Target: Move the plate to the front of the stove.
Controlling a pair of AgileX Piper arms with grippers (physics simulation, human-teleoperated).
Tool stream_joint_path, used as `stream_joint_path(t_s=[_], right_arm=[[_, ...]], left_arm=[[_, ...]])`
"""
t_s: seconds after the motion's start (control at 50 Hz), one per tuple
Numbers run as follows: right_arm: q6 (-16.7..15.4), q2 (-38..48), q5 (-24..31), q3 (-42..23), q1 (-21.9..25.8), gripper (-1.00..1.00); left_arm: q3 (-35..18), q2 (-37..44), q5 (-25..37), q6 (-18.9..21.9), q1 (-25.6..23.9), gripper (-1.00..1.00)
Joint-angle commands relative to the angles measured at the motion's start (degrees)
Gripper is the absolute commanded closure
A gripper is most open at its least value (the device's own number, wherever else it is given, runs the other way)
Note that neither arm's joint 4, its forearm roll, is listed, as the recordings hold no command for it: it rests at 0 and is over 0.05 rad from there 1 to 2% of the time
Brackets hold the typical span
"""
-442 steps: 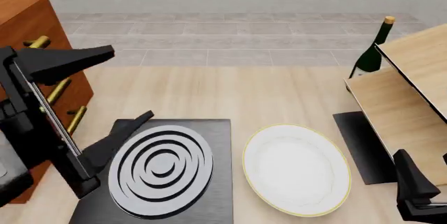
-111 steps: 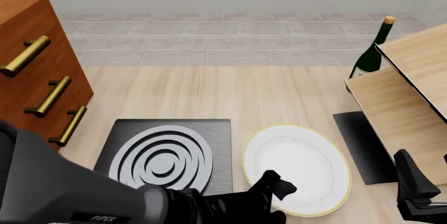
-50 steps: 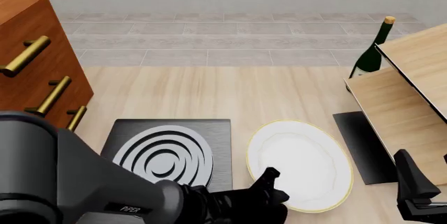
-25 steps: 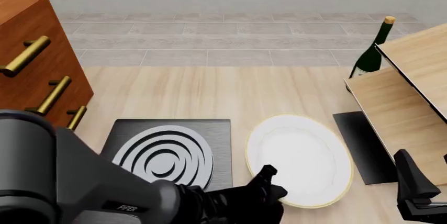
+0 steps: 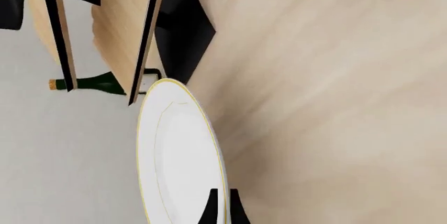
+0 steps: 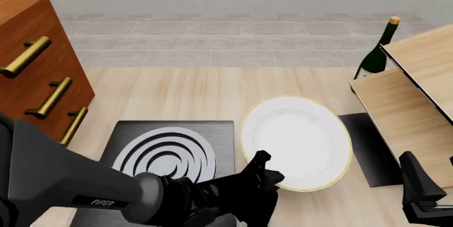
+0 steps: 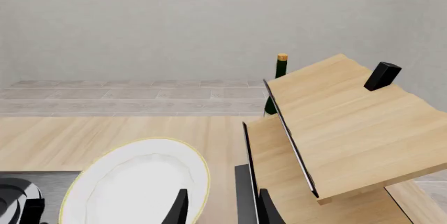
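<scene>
Lifted since earlier, glossy round white plate (image 6: 297, 142) tilts between black fingers (image 6: 260, 159).

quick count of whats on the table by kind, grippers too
plate: 1
stove: 1
black mat: 1
wine bottle: 1
wooden shelf unit: 1
drawer cabinet: 1
grippers: 2, left gripper and right gripper
total: 8

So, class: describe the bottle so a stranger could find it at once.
Start at the wooden shelf unit on the table's right. Behind its far corner stands the bottle: dark green glass, upright, pale label, gold-capped neck, the only tall slim thing there.
</scene>
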Motion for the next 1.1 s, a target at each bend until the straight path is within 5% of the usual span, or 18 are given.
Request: stream_joint_path(t_s=[0.02, 1.1], right_arm=[[0.0, 0.0, 0.0, 0.0, 0.0, -1.0], [0.0, 0.0, 0.0, 0.0, 0.0, -1.0]], left_arm=[[1.8, -4.0, 1.4, 2.1, 2.6, 1.0], [2.2, -26.0, 19.5, 6.2, 14.3, 1.0]])
